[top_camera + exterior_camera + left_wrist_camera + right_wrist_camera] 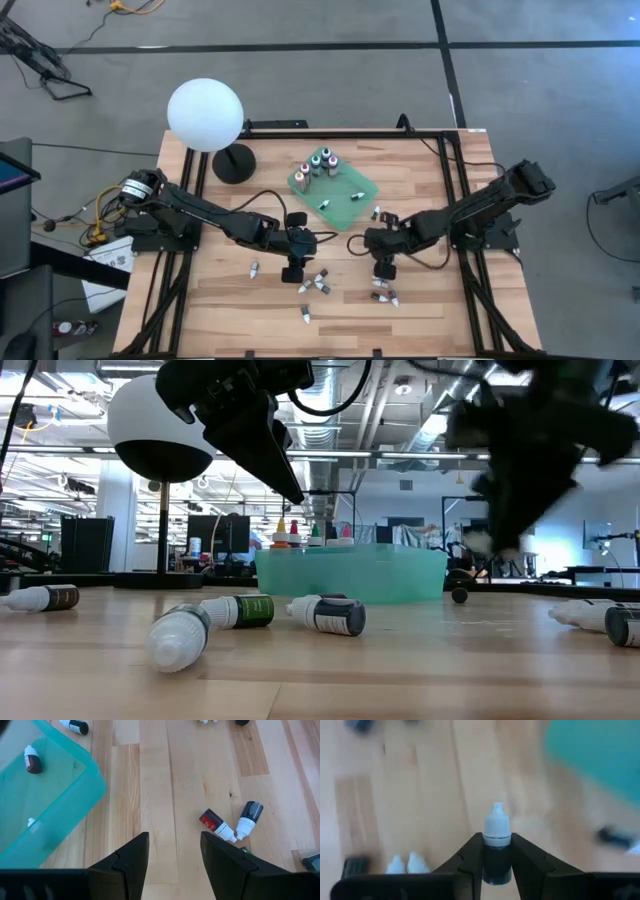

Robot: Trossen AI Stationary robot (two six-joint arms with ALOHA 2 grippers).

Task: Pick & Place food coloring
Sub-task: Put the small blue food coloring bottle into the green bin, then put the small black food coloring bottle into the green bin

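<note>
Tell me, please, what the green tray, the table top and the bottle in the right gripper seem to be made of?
Green tray: likely plastic, translucent and glossy; bottles show through its wall.
Table top: wood, pale planks with visible grain and seams, smooth finish.
Bottle held in the right gripper: probably plastic, matte white ribbed cap over a dark body.

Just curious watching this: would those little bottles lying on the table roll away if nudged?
Probably. The bottles lie on their sides on smooth wood and look round, so a nudge could roll them. They seem small and light. The right gripper holds one by its body, so it appears stiff enough to pinch.
</note>
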